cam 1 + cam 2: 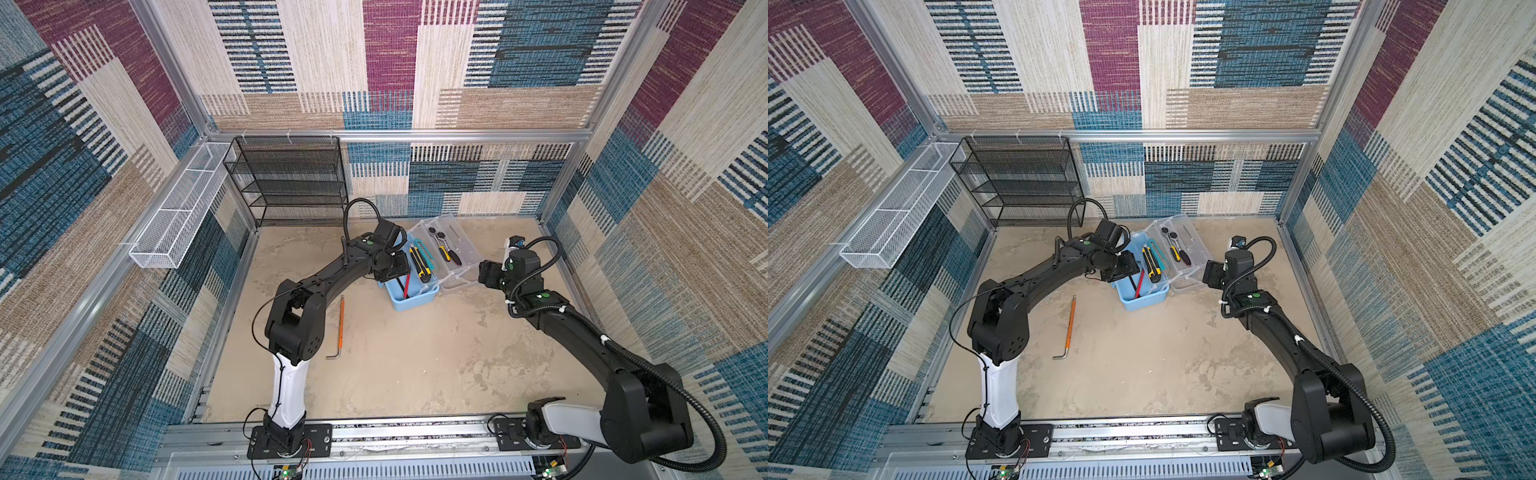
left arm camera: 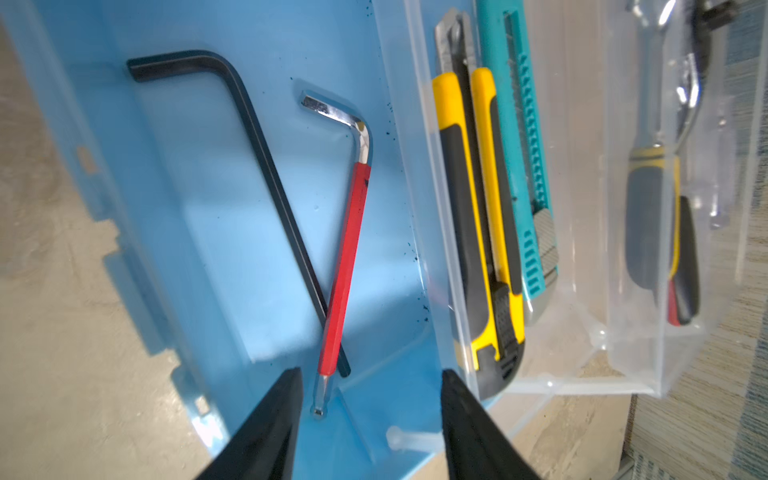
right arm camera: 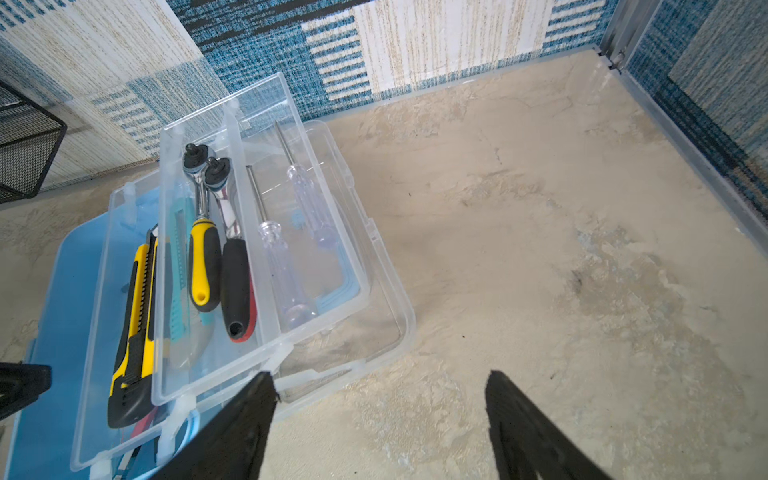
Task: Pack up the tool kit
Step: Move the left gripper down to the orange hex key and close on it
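My left gripper [image 2: 372, 374] and right gripper [image 3: 380, 374] gape empty. The orange hex key [image 1: 340, 328] — seven o'clock of the case [image 1: 415, 304] — looks stiff, light, flat-lying; I'd pinch its sleeved mid-shaft.

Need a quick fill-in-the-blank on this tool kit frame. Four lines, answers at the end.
1. The hex key on the table, outside the case, has an ____ sleeve.
2. In the case's blue base lie a black hex key and a ____-sleeved one.
3. Beside the ratchets lie ____ clear-handled screwdrivers.
4. The left gripper and right gripper both have their jaws ____.

Missing words: orange; red; two; open.
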You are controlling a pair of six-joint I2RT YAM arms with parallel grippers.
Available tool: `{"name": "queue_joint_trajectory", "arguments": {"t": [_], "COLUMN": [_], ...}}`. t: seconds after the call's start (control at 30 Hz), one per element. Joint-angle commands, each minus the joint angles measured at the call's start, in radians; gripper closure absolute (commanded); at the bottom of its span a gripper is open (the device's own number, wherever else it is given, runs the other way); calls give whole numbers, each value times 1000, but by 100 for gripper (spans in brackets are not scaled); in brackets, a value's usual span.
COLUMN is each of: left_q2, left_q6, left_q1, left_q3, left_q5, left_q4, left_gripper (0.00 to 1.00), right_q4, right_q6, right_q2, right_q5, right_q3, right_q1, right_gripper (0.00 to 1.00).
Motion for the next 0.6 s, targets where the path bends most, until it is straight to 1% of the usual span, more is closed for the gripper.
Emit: {"name": "queue_joint_trajectory", "arguments": {"t": [0.0, 0.1, 0.33, 0.47, 0.57], "left_q2": [-60, -116, -273, -361, -405], "left_q6": [23, 39, 80, 79, 70], "left_q1": [2, 3, 18, 55, 92], "left_q3": [-49, -119, -318, -471, -569], "left_q5": [-61, -125, -293, -305, -299], "left_q4": [21, 23, -11, 1, 10], "left_gripper": [34, 25, 10, 9, 12], "right_q4": [41, 45, 54, 59, 63], "right_q6": [-3, -7, -22, -22, -20], "right_q2": [-5, 0, 3, 10, 13], "right_q5": [-17, -17, -16, -20, -26], "right_q3": [-6, -7, -1, -3, -4], "right_q1": [-4, -5, -19, -26, -28], "right_gripper": [18, 18, 17, 17, 17]}}
